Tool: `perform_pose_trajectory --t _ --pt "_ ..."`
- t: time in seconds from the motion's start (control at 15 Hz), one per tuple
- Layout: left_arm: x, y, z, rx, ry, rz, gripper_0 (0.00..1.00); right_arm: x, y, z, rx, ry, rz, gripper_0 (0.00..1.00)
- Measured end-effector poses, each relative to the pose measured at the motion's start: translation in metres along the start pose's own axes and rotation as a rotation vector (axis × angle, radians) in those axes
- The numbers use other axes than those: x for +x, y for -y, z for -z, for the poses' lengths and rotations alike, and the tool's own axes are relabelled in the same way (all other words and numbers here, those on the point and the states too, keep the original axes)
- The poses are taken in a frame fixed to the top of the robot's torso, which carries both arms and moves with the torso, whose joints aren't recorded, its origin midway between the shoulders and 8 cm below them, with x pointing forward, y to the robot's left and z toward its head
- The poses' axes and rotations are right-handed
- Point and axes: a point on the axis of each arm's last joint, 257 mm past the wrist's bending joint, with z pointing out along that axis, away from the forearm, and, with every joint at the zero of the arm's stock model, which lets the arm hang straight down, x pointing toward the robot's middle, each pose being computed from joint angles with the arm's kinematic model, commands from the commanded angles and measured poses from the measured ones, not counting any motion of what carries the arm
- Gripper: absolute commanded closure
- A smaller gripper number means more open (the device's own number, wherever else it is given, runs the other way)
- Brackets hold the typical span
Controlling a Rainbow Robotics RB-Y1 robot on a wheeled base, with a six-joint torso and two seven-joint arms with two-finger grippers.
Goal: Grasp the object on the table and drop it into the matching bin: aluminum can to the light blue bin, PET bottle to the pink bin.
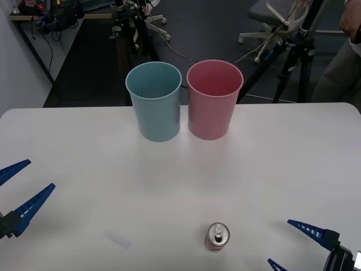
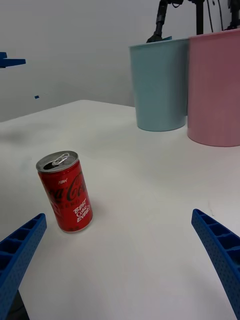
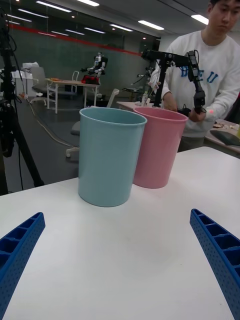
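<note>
A small red aluminum can (image 1: 218, 236) stands upright on the near edge of the white counter (image 1: 282, 164), silver top and pull tab facing up — just left of the right gripper (image 1: 293, 244), whose blue fingers are spread wide and grasping nothing. At the far side the light blue bin (image 1: 154, 100) and the pink bin (image 1: 214, 98) stand side by side, blue on the left, well apart from the can. The left gripper (image 1: 25, 183) hovers at the near left edge — released too.
</note>
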Motion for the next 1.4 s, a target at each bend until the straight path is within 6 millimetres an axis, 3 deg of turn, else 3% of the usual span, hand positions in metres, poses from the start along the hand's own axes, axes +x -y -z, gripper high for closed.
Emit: perform_pose_trajectory --t 0.47,0.93,1.4 --pt "0.000 0.000 0.000 0.000 0.000 0.000 0.00 0.018 -0.020 -0.013 0.062 0.003 -0.029 0.00" --pt "0.000 0.000 0.000 0.000 0.000 0.000 0.00 0.026 -0.053 -0.030 0.002 0.010 0.007 0.00" --pt "0.000 0.000 0.000 0.000 0.000 0.000 0.00 0.033 -0.060 -0.051 -0.023 -0.006 0.059 0.00"
